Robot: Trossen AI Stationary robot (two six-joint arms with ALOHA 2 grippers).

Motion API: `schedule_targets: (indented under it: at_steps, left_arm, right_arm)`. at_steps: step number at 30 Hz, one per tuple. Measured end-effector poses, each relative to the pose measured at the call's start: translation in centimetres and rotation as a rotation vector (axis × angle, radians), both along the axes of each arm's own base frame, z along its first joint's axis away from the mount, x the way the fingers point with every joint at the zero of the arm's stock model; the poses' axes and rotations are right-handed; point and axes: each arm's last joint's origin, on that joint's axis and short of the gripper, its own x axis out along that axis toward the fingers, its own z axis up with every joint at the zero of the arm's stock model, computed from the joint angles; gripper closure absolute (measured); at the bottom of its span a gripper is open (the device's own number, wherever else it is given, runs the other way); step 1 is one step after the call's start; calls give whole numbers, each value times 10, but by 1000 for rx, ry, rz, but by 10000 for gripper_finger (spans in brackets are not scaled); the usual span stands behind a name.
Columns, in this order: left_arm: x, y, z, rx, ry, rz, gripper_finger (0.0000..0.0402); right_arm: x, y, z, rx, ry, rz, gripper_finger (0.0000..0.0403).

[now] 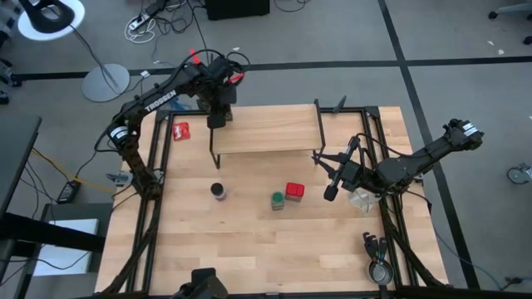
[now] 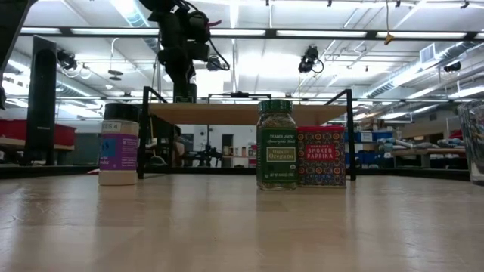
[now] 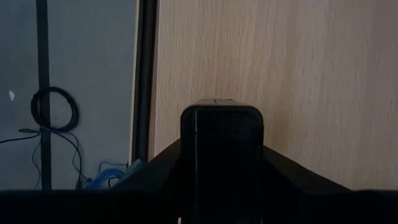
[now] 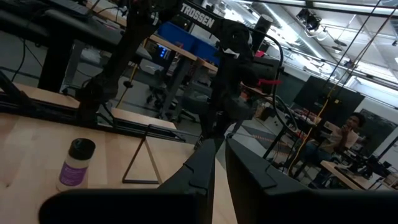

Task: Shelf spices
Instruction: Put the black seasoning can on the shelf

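Hovering over the left end of the shelf, left gripper around a dark olive square tin standing on the plank, fingers narrow beside it; contact cannot be told. Waiting near the surface right edge, right gripper, fingers nearly together, holding nothing. Standing mid-surface in front of the shelf: black-capped jar with a purple label, green oregano jar, red smoked paprika tin. Lying near the far left corner, flat red-and-white packet.
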Motion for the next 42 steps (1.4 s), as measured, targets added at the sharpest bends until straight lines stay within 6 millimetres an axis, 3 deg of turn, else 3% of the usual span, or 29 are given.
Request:
schedule_targets:
  at_steps: [9, 20, 32, 36, 42]
  left_arm:
    - [0, 0, 3, 2, 6, 42, 234]
    - [4, -11, 37, 18, -85, 30, 233]
    - [3, -14, 34, -22, -71, 75, 232]
    - [2, -15, 34, -43, -73, 100, 215]
    - [2, -15, 34, -70, -82, 140, 155]
  right_arm:
    - [0, 0, 0, -1, 1, -1, 364]
    - [0, 0, 0, 1, 1, -2, 364]
    - [0, 0, 0, 1, 1, -2, 364]
    - [0, 0, 0, 2, 0, -2, 364]
    - [0, 0, 0, 2, -1, -1, 364]
